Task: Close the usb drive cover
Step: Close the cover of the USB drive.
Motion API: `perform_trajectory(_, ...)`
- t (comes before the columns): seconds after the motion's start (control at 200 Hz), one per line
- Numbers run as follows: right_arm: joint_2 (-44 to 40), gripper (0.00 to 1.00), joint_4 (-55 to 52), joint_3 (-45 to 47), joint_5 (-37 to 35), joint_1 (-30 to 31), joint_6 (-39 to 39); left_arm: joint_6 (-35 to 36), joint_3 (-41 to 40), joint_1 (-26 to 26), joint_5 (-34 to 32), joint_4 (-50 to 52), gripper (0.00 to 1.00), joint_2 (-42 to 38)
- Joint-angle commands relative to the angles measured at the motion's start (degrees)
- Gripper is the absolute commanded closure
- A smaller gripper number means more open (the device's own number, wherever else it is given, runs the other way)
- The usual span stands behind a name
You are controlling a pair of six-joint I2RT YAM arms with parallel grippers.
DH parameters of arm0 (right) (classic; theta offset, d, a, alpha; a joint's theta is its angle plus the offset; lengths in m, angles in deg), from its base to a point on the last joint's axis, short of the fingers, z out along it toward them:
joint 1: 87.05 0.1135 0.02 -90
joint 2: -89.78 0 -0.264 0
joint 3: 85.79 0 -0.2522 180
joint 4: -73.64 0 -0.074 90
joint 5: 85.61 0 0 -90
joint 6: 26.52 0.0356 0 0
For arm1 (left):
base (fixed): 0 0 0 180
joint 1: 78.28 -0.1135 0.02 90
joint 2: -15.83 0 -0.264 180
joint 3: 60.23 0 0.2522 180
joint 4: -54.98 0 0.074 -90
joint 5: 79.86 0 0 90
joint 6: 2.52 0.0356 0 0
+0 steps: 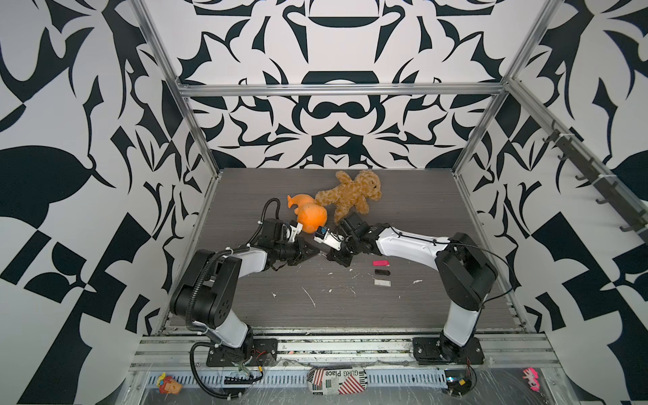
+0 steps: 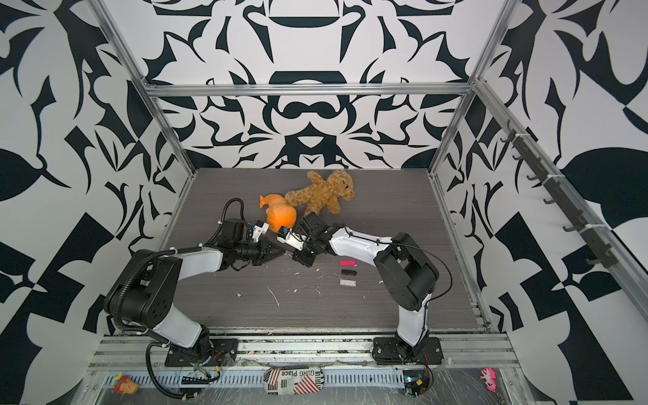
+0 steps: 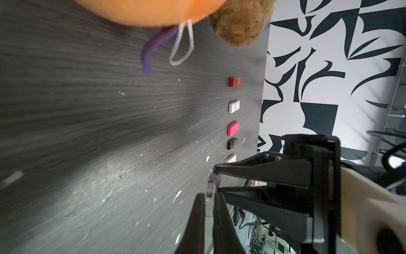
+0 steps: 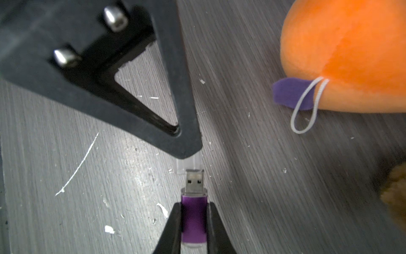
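Note:
In the right wrist view, my right gripper [image 4: 194,206] is shut on the purple usb drive [image 4: 194,220]. The drive's bare metal plug [image 4: 193,182] points at the left gripper [image 4: 189,154]. A clear cover [image 4: 189,165] sticks out of that gripper's tip, its mouth right at the plug's end and slightly off to one side. In the left wrist view, my left gripper [image 3: 209,196] is shut on the clear cover [image 3: 210,189]. In both top views the two grippers meet tip to tip above mid-table, the left gripper [image 1: 317,253] facing the right gripper [image 1: 329,257].
An orange plush [image 1: 310,217] with a purple tag and white loop lies just behind the grippers, with a brown teddy bear [image 1: 350,194] beyond it. Pink [image 1: 380,263], black [image 1: 382,271] and white [image 1: 382,282] drives lie in a row under the right arm. White specks litter the table.

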Motion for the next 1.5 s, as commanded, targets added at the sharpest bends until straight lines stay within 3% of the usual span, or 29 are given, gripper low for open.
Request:
perform_trajectory(0.0, -0.2, 0.84, 1.3, -1.2, 1.3, 0.5, 1.3, -1.0, -1.1, 0.3, -0.7, -1.4, 0.98, -0.8)
perform_trajectory(0.635, -1.0, 0.85, 5.6, -0.6, 1.9, 0.9, 2.5, -1.9, -0.8, 0.7, 1.2, -2.8, 0.98, 0.9)
perform_trajectory(0.895, -1.5, 0.85, 8.7, 0.0, 3.5, 0.9, -4.1, -1.9, 0.5, 1.1, 5.0, -3.6, 0.99, 3.3)
perform_trajectory(1.495, -2.2, 0.86, 14.7, 1.4, 9.3, 0.9, -12.3, -1.3, 2.2, 1.6, 7.0, -4.0, 0.99, 6.6)
